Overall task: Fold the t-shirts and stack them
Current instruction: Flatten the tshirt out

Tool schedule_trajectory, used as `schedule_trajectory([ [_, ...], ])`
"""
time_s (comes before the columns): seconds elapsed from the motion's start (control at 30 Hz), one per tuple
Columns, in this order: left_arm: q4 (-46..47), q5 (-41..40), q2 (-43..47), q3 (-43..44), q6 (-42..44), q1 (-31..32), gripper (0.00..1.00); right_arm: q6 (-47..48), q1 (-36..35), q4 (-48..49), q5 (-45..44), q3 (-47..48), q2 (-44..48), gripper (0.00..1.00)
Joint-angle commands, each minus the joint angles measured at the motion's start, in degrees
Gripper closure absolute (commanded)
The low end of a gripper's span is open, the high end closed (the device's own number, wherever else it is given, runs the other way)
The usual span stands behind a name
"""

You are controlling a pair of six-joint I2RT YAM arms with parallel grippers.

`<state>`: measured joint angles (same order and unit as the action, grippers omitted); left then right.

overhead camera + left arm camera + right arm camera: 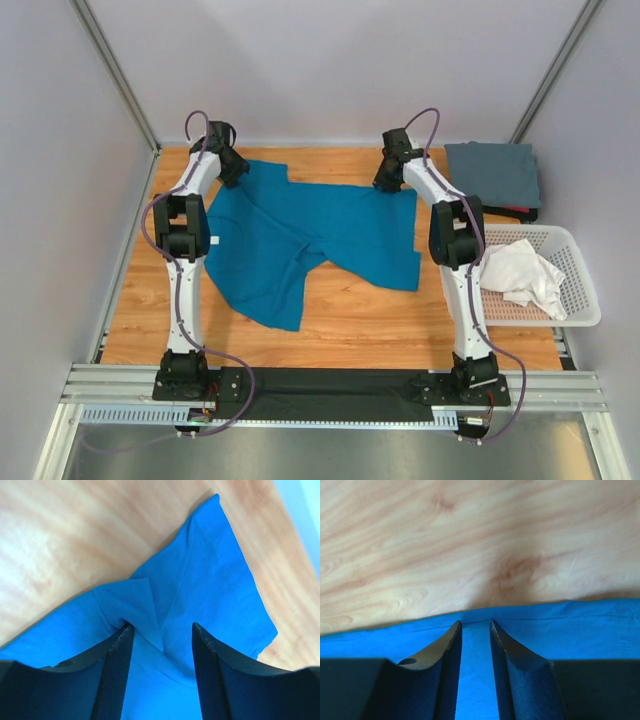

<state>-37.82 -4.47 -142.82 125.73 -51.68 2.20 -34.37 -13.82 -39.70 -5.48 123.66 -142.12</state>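
Observation:
A teal-blue t-shirt (300, 240) lies spread and partly rumpled across the middle of the wooden table. My left gripper (232, 165) is down at the shirt's far left corner. In the left wrist view it is open (162, 626), its fingers on either side of a raised fold of blue cloth (210, 580). My right gripper (388, 176) is at the far right edge of the shirt. Its jaws stand narrowly open (475, 622) over the flat hem (570, 625), with cloth showing in the gap. A folded slate grey t-shirt (492, 172) lies at the back right. A white t-shirt (520, 272) sits crumpled in the basket.
A white lattice basket (580, 300) stands at the right edge of the table, beside the right arm. The grey shirt rests on something dark and red (520, 211) behind the basket. Grey walls close in the back and both sides.

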Motion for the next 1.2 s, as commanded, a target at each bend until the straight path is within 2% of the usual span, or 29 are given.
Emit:
schedule_trajectory([
  [0.0,2.67,0.51,-3.86,2.32,-1.41,-1.85,0.43,2.99,1.43,3.4,1.16,3.78,-2.71,0.68],
  [0.07,2.93,1.48,-4.04,3.9,-0.27,-1.85,0.42,4.74,1.43,3.49,2.48,6.14,-3.24,0.68],
  [0.17,4.85,5.51,-1.85,3.3,4.46,-1.85,0.37,7.38,1.43,2.0,4.42,8.44,-2.9,0.67],
  [0.3,8.02,9.04,8.66,-1.27,13.34,-1.76,0.28,10.72,1.43,2.52,9.24,7.49,3.58,0.61],
  [0.5,9.78,12.55,25.45,-11.11,25.64,2.1,0.25,11.35,0.91,0.42,11.19,2.92,15.36,0.5],
  [0.67,11.63,14.92,35.06,-24.01,29.61,10.09,0.25,10.55,-0.41,-2.3,10.58,-11.11,25.12,0.48],
  [0.8,8.48,16.25,38.32,-28.17,33.83,16.6,0.25,10.11,-0.41,-7.39,7.42,-18.88,30.22,0.49],
  [0.93,4.35,10.81,41.13,-34.92,35.68,22.92,0.27,9.76,-0.41,-10.13,-0.04,-28.27,36.29,0.5],
  [1.0,3.03,8.18,42.97,-39.41,36.3,24.69,0.27,10.02,-0.41,-9.61,-1.11,-33.88,40.25,0.5],
  [1.17,1.34,2.63,45.79,-49.76,34.81,29.26,0.33,10.46,-0.41,-9.34,-3.31,-39.36,44.12,0.5],
])
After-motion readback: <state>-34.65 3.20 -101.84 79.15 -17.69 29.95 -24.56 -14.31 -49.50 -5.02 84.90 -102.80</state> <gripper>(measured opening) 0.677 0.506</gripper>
